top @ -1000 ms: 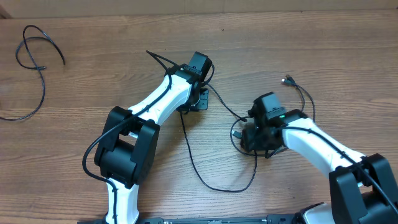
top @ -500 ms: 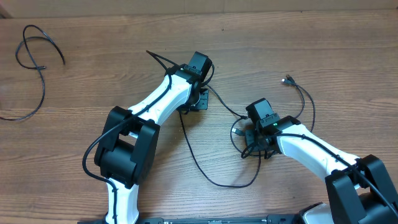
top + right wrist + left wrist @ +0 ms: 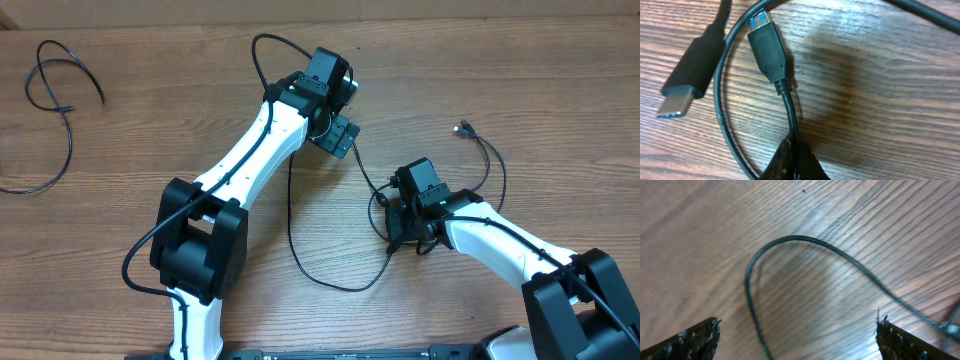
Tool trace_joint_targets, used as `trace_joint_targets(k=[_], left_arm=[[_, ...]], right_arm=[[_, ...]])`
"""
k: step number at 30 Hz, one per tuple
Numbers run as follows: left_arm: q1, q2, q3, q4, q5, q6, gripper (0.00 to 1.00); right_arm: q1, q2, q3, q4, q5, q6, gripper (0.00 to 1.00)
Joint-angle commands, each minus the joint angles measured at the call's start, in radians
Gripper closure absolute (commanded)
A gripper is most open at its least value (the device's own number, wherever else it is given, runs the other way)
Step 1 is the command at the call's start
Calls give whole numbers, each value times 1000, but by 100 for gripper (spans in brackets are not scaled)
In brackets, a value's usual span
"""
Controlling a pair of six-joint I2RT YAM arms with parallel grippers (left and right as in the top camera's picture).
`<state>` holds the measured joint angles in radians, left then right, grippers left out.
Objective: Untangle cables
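A long thin black cable [image 3: 291, 215] runs from under my left gripper [image 3: 340, 132] down the table and loops round to my right gripper [image 3: 402, 232]. The left gripper [image 3: 797, 325] is open wide with nothing between its fingers; a cable arc [image 3: 805, 239] lies on the wood beyond them. My right gripper [image 3: 796, 150] is shut on the cord just behind a blue-tipped USB plug [image 3: 767, 47]. A flat-tipped plug [image 3: 690, 82] lies to its left, and a cable loop [image 3: 720, 110] circles round. Another small plug [image 3: 462, 128] lies at the right.
A separate coiled black cable [image 3: 55, 85] lies at the far left of the wooden table [image 3: 150, 140]. The left arm's own thick wire [image 3: 262, 45] arches above its wrist. A pale wall edge runs along the back.
My left gripper opened, let go of the cable and moved up and away. My right gripper closed on the cord behind the USB plug. The long loop shifted left.
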<state>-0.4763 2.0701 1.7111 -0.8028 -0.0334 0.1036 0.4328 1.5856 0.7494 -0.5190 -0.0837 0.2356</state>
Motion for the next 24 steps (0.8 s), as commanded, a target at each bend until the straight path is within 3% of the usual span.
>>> trace_joint_targets(k=[1,9,14,19,21,24], left_arm=[[25,-10,11,16,-66,121,0],[82,39,9,58,-52,185,0],[103,102,9,43,136,185,8],[98,152,8,18,251,185,8],[95,169,8,14,250,186,18],[96,193,8,15,205,185,65]], right_arm=[[2,-3,-10,-6,-24,5,96],[2,-3,-10,-6,-24,4,96],[2,-3,-10,-5,-24,5,96],[2,-3,-10,6,-24,5,96],[2,-3,-10,14,-24,5,96],[2,-3,-10,22,-24,5,96]])
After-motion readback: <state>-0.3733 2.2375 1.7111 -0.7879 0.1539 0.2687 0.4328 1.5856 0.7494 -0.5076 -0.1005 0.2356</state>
